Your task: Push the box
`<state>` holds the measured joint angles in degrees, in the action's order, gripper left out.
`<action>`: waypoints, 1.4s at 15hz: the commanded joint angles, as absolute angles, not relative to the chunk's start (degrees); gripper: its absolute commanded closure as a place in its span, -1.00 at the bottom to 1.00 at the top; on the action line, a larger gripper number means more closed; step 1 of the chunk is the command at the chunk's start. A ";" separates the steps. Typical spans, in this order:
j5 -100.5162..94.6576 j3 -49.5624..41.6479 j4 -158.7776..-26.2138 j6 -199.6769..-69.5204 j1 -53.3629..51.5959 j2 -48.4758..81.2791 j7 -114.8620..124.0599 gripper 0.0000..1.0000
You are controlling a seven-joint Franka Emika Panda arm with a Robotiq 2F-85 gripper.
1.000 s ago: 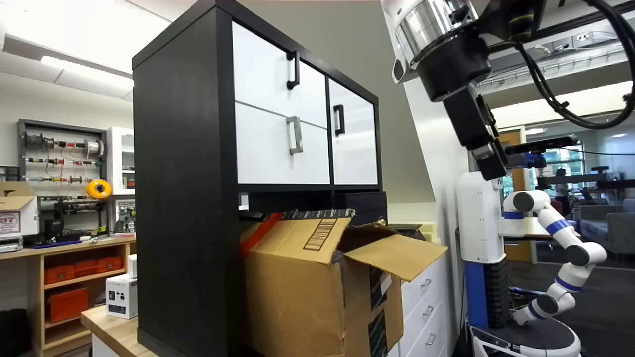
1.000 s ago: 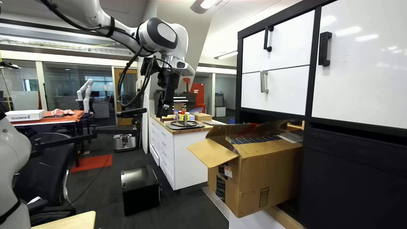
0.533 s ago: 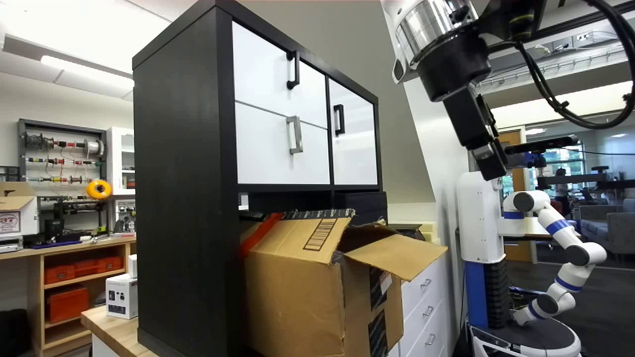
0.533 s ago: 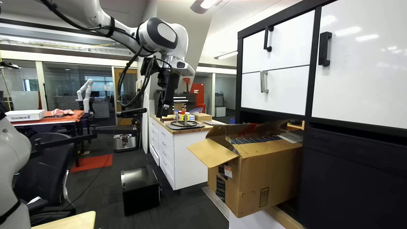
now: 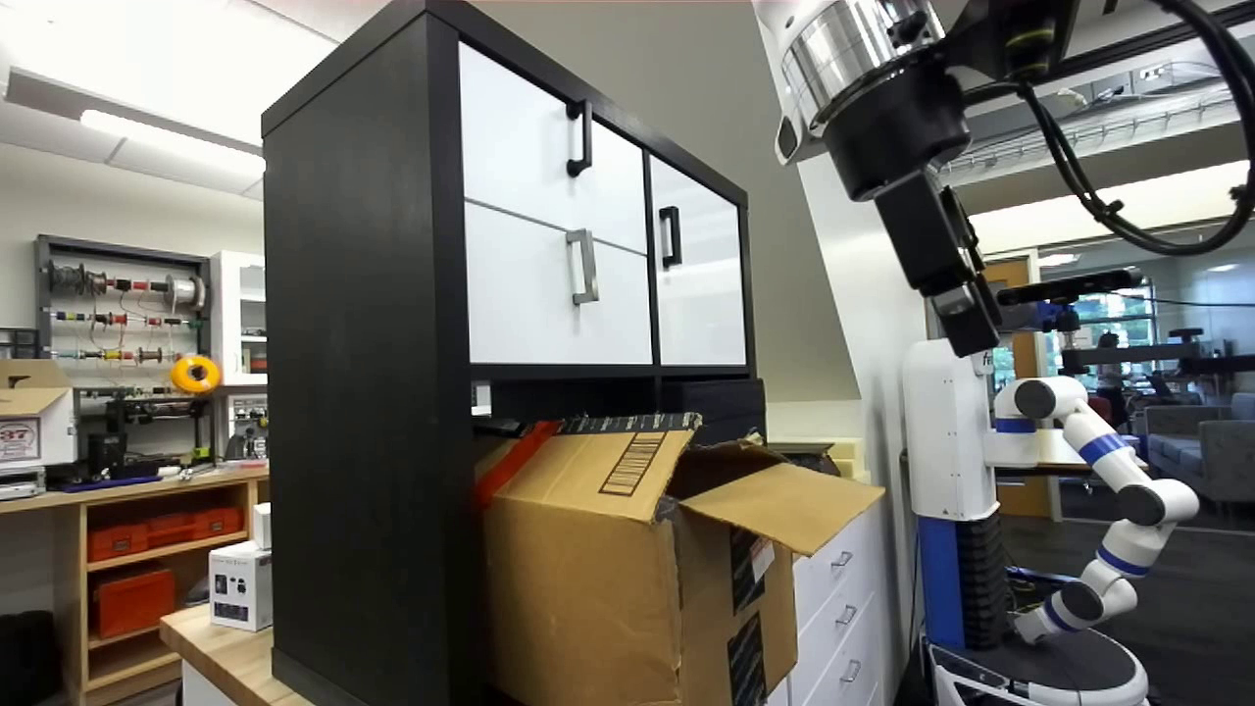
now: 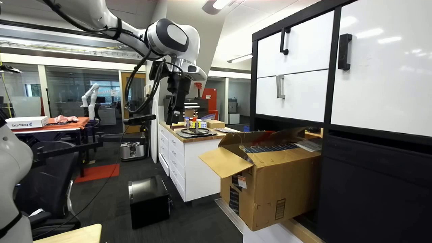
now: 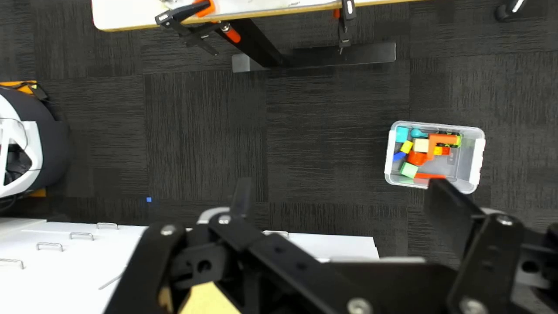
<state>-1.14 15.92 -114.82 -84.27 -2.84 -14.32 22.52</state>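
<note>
Operator: State the position of the box (image 6: 287,189).

Technician: It sits partly inside the black cabinet (image 5: 358,392), below the white panels (image 6: 297,98). In both exterior views its front end projects outward; that end appears to overhang the bench (image 6: 300,231).

Operator: State the condition of the gripper (image 7: 342,196).

Technician: Its fingers (image 7: 449,209) are spread and hold nothing; the wrist view shows floor (image 7: 205,144) beyond the gap. It hangs well apart from the box. I judge that the push has not begun.

Operator: List likely faults, with causes.

Technician: Three, all by judgement. One: a spread finger may hook the flap (image 6: 226,162) folded out at the front and tear it. Cause: contact set too high. Two: the box may turn and jam on the cabinet frame. Cause: force applied off-centre. Three: the overhanging end may tip down. Cause: downward load during the approach.

Operator: Recommended precaution?

Technician: Bring the fingers together, align below the flap near mid-front, and push level. Clearance behind the box is hidden; stop if resistance rises.
</note>
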 commanded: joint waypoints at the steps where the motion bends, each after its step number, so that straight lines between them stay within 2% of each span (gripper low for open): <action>1: -1.52 14.23 -116.57 -87.86 -4.39 -15.01 22.79 -1.00; 6: -0.97 12.91 -121.81 -94.93 -3.99 -15.50 22.91 -1.00; 21: -6.21 9.91 -141.90 -130.78 -1.89 -20.38 25.14 -1.00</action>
